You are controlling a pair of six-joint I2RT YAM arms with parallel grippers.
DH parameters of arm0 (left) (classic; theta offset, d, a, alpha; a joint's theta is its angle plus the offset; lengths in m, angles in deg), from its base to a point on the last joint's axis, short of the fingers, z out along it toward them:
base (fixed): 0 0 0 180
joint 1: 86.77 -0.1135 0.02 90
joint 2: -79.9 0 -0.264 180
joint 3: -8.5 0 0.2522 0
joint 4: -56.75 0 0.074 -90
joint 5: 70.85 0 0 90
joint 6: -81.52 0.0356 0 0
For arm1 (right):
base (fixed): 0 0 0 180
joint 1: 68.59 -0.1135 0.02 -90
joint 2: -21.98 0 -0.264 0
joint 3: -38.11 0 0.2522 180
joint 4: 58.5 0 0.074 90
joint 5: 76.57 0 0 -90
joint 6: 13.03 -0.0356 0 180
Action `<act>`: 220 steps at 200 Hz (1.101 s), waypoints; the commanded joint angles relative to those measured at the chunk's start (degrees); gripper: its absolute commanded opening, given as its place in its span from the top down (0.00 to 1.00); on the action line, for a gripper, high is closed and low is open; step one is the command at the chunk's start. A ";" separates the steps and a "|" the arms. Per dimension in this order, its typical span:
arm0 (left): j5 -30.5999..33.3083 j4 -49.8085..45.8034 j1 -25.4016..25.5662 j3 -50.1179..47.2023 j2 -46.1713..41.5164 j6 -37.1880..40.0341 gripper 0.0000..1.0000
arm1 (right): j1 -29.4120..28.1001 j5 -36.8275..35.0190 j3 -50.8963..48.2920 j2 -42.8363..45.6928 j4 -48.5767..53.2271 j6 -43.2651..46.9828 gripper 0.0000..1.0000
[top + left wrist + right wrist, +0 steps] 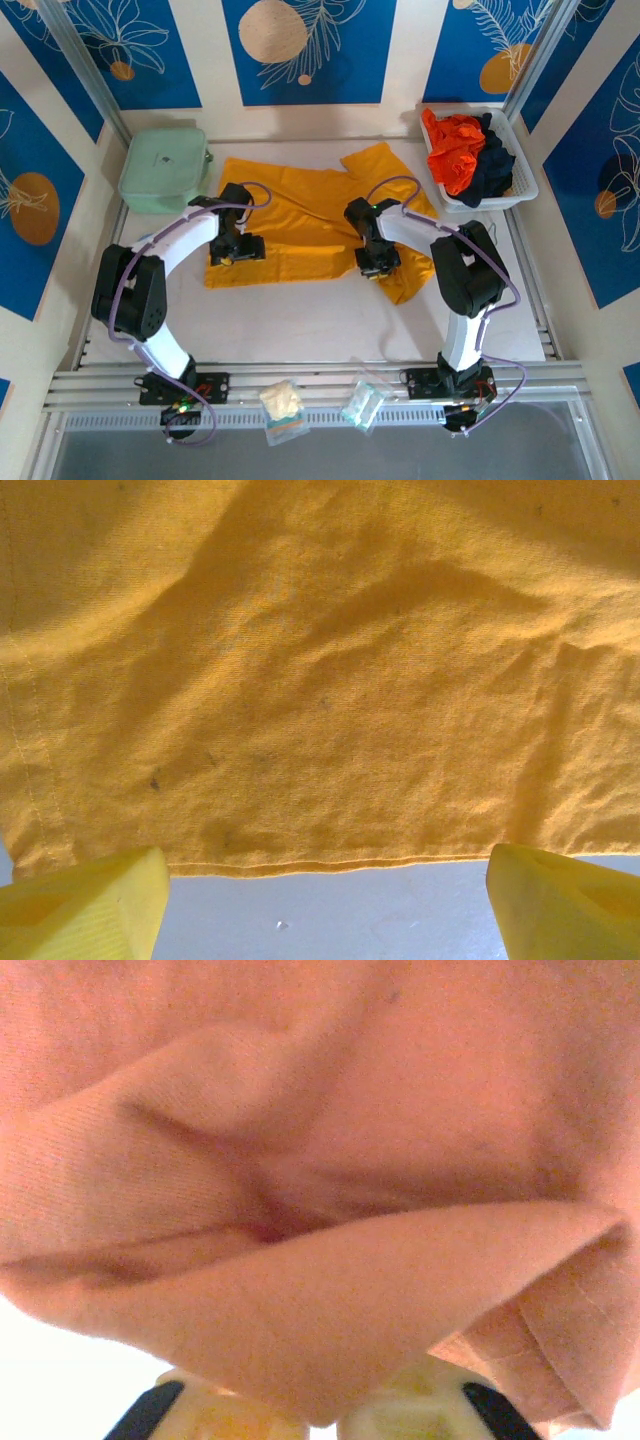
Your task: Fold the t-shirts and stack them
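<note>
The golden-yellow t-shirt (300, 225) lies spread across the middle of the table. My left gripper (235, 255) stands open at the shirt's near-left hem. In the left wrist view its yellow fingers (100, 905) straddle the hem of the shirt (320, 680), with bare table between them and nothing held. My right gripper (375, 265) is at the shirt's near-right part, shut on a raised fold of the cloth (330, 1310), which drapes over the right gripper (325, 1415). The orange-red t-shirt (452, 150) and the dark navy t-shirt (495, 160) lie crumpled together in a basket.
The white basket (525, 188) stands at the back right corner. A pale mint-green zipped case (163, 167) sits at the back left, just left of the yellow shirt's edge. Two small clear packets (283, 405) (362, 405) lie on the front rail between the arm bases.
</note>
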 commanded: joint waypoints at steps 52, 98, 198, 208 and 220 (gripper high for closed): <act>-0.64 -0.40 0.25 -0.72 -0.05 1.49 0.17 | -4.61 8.20 1.07 7.20 6.26 -4.94 1.00; -1.64 0.85 0.29 -1.78 1.05 2.50 0.17 | -9.43 25.08 -1.70 6.99 1.01 -13.40 1.00; -3.11 2.87 0.25 -1.72 3.67 4.34 0.17 | -17.64 16.39 1.85 7.57 5.55 -25.65 0.63; -3.03 2.88 0.27 -1.71 3.53 4.38 0.17 | -16.58 14.66 1.67 9.89 7.23 -25.77 0.63; -2.73 2.91 0.25 -1.90 3.51 4.44 0.17 | -14.53 12.58 0.19 12.82 8.20 -25.88 0.65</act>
